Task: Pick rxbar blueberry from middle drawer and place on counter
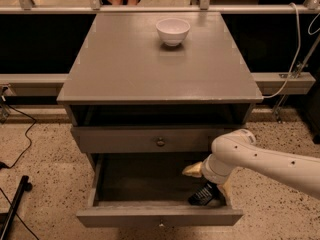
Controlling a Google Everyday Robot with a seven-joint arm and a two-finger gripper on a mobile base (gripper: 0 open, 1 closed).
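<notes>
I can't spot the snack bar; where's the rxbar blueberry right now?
In the camera view, the rxbar blueberry is in the front-right corner of the open middle drawer, right at the claw reaching in from the picture's right.

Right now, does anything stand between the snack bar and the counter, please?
Nothing visible does. The gripper is at the snack bar in the open drawer; on the counter, only a bowl sits, far back.
</notes>
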